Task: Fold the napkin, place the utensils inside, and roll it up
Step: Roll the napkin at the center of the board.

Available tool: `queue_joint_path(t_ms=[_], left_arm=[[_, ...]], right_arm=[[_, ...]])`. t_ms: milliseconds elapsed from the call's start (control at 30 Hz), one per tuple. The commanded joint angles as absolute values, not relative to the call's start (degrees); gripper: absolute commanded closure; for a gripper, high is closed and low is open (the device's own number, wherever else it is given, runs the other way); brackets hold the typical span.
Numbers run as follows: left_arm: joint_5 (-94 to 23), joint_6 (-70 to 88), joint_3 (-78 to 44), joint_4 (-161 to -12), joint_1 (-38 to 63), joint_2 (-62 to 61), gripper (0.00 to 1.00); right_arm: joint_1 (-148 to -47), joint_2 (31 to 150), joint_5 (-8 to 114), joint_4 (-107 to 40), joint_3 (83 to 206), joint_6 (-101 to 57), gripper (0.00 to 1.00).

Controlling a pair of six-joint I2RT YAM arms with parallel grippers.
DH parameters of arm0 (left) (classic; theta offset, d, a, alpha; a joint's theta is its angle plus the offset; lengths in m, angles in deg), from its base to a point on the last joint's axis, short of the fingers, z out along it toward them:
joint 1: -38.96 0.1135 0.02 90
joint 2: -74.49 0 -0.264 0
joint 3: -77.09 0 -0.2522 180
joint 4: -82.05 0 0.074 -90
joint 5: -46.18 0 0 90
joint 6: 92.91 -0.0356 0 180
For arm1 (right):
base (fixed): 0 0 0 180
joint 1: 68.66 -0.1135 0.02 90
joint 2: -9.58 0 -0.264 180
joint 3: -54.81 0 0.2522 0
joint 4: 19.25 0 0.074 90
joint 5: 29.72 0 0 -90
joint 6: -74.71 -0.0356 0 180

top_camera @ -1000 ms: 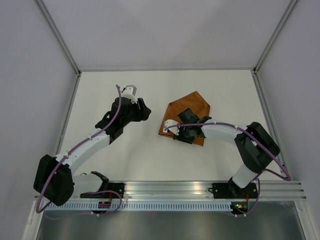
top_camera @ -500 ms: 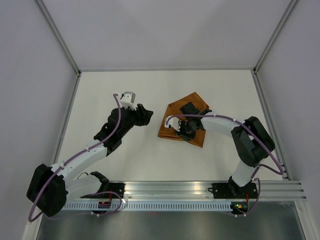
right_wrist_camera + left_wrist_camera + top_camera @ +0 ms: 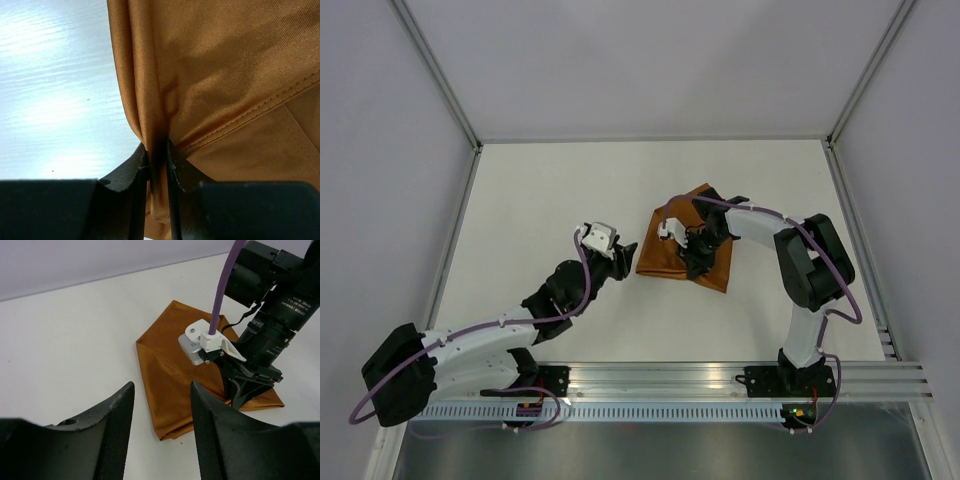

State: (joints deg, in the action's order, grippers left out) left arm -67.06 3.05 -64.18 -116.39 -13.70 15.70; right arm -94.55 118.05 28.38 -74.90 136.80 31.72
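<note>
The rust-brown napkin (image 3: 658, 258) is lying folded into a rough four-sided packet on the white counter (image 3: 540, 190). It is sitting somewhat right of the middle, nearer the right edge than the left and about midway between the near and far edges. No knife is showing in any view, so whether it is tucked inside the folds cannot be told.

The right pincer (image 3: 691, 265) is bearing down on the packet from the far-right side, its tips landing on the near half of the cloth. The right wrist view is showing its fingers (image 3: 135, 170) squeezed together on a raised ridge of napkin (image 3: 225, 75). That pinched ridge is running straight away from the pincer (image 3: 157, 165), beside a stitched hem crossing on a slant.

The left pincer (image 3: 623, 255) is hovering just beside the napkin's left folded edge, with its fingers spread apart and nothing between them. From its own camera the napkin (image 3: 165, 365) is lying directly ahead, framed in the gap of the pincer (image 3: 161, 400). The near corner of the packet is pointing toward it, and the right pincer (image 3: 239, 392) is standing on the cloth's near-right part.

That left edge is slanting from the near side toward the far-right corner of the counter. Any roll is likely turning on it, since the left arm is the free one and is facing it almost squarely.
</note>
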Motion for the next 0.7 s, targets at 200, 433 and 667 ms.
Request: queue_joint_path(t_ms=[200,433,667], left_arm=[[-59.74,-15.64,-69.73,-132.7,-16.32,13.06,0.43],[-51.47,-26.36,-69.47,-132.37,-17.11,7.26,0.41],[-48.56,-34.98,-60.86,-124.54,-19.13,-5.39,0.39]], right_arm=[[-92.22,127.7,32.5,-86.19,136.68,37.1,0.77],[-91.69,130.17,31.97,-89.0,139.76,37.01,0.78],[-91.78,130.7,32.15,-90.14,141.34,36.39,0.78]])
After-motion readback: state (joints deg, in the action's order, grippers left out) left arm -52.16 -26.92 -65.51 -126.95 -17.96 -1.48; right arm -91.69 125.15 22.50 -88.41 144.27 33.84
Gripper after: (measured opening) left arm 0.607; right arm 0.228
